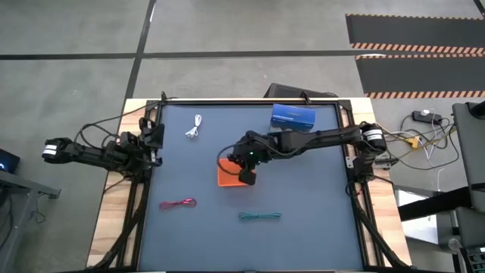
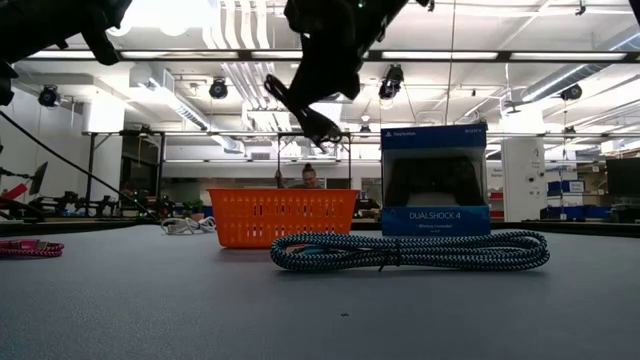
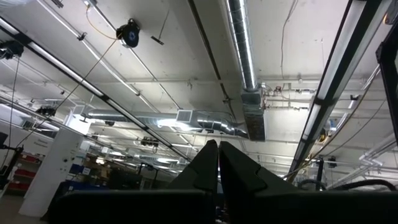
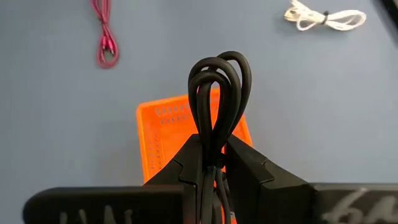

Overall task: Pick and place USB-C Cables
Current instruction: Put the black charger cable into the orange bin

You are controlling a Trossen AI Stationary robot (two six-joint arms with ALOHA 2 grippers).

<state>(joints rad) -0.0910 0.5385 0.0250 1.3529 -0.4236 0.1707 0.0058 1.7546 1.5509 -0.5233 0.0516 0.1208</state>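
Observation:
My right gripper (image 4: 212, 148) hovers over the orange tray (image 1: 226, 176), shut on the coiled black cable (image 4: 217, 87). In the low view that cable (image 2: 303, 112) sticks out below the gripper, above the tray (image 2: 282, 217). The white cable (image 1: 194, 127) lies near the far left of the mat. The pink-red cable (image 1: 178, 204) lies near-left and the teal cable (image 1: 260, 217) near-centre, both flat on the mat. My left gripper (image 3: 217, 155) is parked over the table's left edge, shut and pointing at the ceiling. My right gripper pinches the black cable's bundled strands (image 4: 211, 140) between its two fingers, coming from above on a slant. The looped end (image 4: 227, 65) stands out past the fingertips. The cable is lifted clear, above the orange tray.
A blue DualShock box (image 1: 292, 116) stands at the far side of the mat behind the tray, and also shows in the low view (image 2: 435, 180). The mat is bounded by a black frame (image 1: 356, 189). Open mat lies to the right of the tray.

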